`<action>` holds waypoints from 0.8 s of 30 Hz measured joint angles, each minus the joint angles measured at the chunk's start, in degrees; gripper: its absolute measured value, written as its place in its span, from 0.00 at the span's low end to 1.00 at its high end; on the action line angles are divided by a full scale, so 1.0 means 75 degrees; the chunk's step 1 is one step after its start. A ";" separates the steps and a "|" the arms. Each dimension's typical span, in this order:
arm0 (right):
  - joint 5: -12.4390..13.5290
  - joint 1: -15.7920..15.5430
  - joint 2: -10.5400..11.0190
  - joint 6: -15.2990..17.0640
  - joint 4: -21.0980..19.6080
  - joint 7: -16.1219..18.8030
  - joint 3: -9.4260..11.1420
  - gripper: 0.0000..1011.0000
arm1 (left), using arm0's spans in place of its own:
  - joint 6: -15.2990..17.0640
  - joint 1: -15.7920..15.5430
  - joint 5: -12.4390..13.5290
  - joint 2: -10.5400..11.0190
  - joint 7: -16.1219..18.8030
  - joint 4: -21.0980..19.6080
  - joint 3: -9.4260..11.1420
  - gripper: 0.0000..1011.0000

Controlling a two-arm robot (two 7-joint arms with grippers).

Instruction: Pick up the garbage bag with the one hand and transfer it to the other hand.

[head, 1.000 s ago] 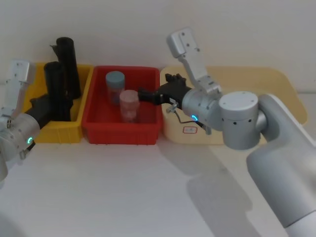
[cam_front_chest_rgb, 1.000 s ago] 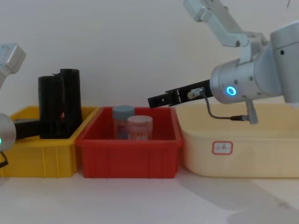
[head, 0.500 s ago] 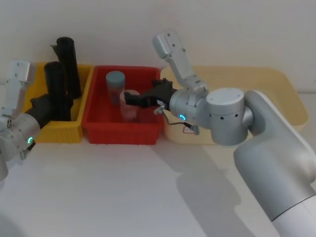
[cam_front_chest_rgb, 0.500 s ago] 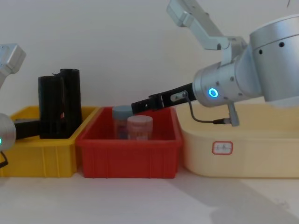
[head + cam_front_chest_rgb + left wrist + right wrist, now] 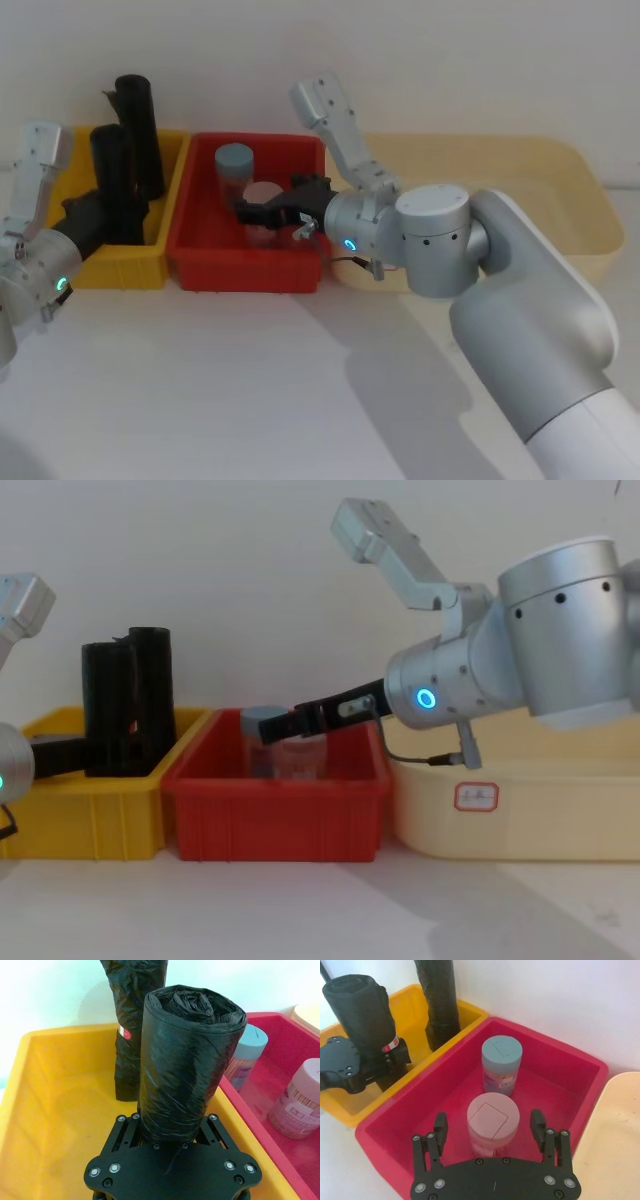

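Observation:
The garbage bag (image 5: pixel 112 165) is a thick black roll standing upright in the yellow bin (image 5: pixel 120 270), with a red-orange mark on its side (image 5: pixel 390 1045). My left gripper (image 5: pixel 105 215), on the arm with the green-cyan ring, is shut on its lower part (image 5: pixel 187 1065). A second, taller black roll (image 5: pixel 140 130) stands behind it at the bin's back. My right gripper (image 5: pixel 245 212), on the blue-ringed arm, is open over the red bin (image 5: pixel 245 275), its fingers (image 5: pixel 440 1127) either side of a pink-lidded jar (image 5: pixel 492 1125) below it.
The red bin also holds a blue-lidded jar (image 5: pixel 234 165), farther back. A wide cream tub (image 5: pixel 560 160) sits to its right. All three containers line the white wall. The right arm's elbow (image 5: pixel 370 525) rises high above the bins.
My right gripper has moved further left and a little down over the red bin. The left gripper and the roll have not moved.

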 joint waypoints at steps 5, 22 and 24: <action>-0.0066 0.0147 -0.0146 -0.0142 0.0429 -0.0041 -0.0007 0.99 | 0.0000 0.0000 0.0001 0.0000 0.0000 0.0000 0.0000 0.39; -0.0243 0.0436 -0.0451 -0.0607 0.1396 -0.0140 0.0010 0.99 | 0.0000 0.0001 0.0000 0.0000 0.0000 0.0000 0.0000 0.39; -0.0253 0.0459 -0.0474 -0.0655 0.1464 -0.0148 0.0016 0.96 | 0.0000 0.0000 0.0000 0.0000 0.0000 -0.0001 0.0000 0.39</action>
